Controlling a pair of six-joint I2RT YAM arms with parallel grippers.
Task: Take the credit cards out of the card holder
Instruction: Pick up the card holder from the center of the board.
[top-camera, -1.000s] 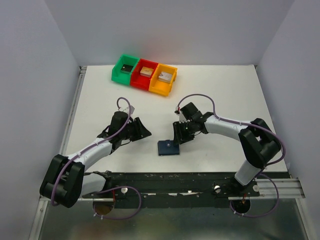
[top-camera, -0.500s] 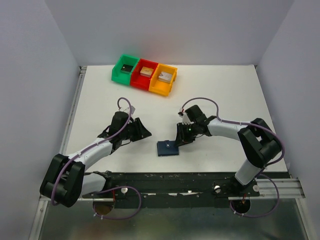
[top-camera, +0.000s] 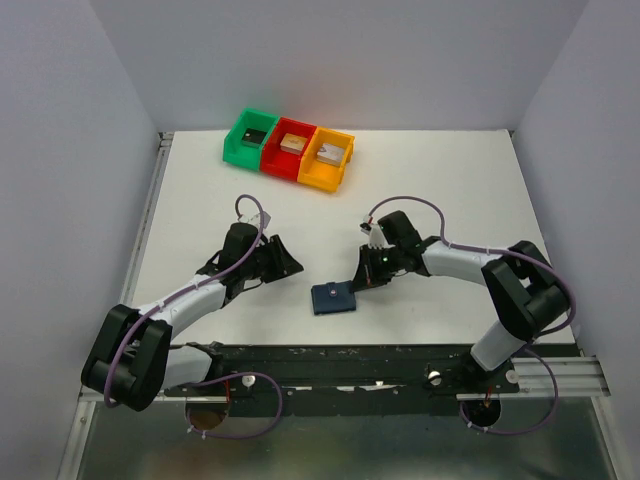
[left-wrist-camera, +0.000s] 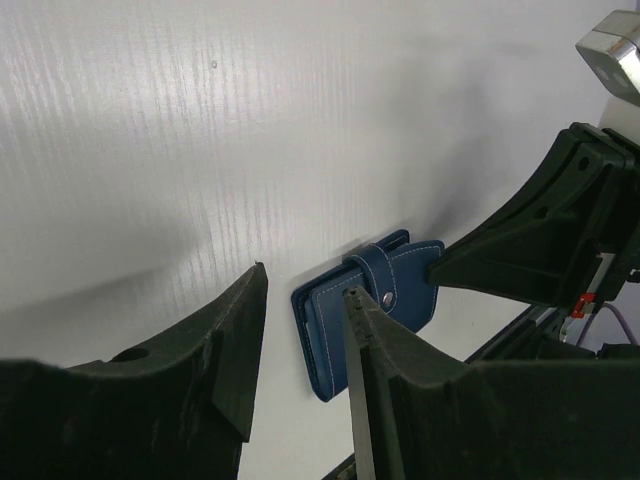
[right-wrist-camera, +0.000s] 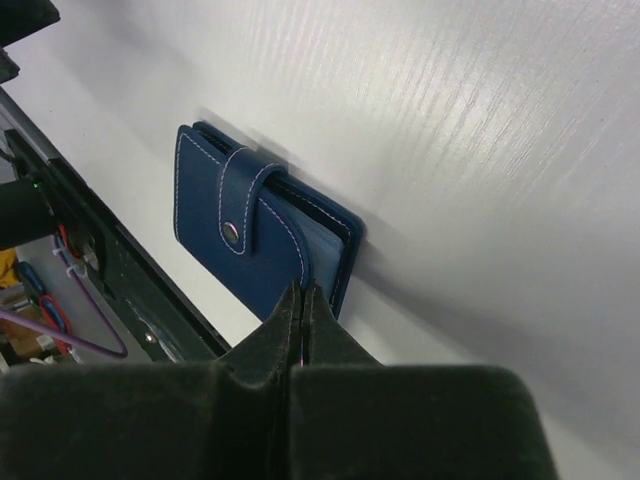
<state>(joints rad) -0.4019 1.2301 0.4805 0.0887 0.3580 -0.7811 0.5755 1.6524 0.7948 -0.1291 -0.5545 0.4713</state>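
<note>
Card holder (top-camera: 332, 298) lies flat on the worktop (top-camera: 460, 180), near the front edge and between the two arms. It is folded shut, with the snap tab (right-wrist-camera: 245, 195) fastened across the cover. No credit cards are visible; only a strip of lighter blue pocket shows at the open side in the right wrist view. Right hand (right-wrist-camera: 301, 292): fingers pressed together, tips meeting at the card holder's near edge. The edge of the cover is pinched between them. Left hand (left-wrist-camera: 305, 285): fingers apart and empty, hovering near the card holder on the side opposite the right hand, not bracing it. Assessment: extraction has not begun, and the tab must be released first. Hazards: with only the right hand gripping the card holder, a push from the closed right tips is likely to slide or spin it toward the worktop's front edge rather than lift the tab. Tips this narrow may skid off the smooth cover. Both hands converge on one small item and could foul each other. A hard prise at the open side could bend any cards inside. The coloured bins (top-camera: 290, 148) stand well apart at the far side and pose no obstruction.
</note>
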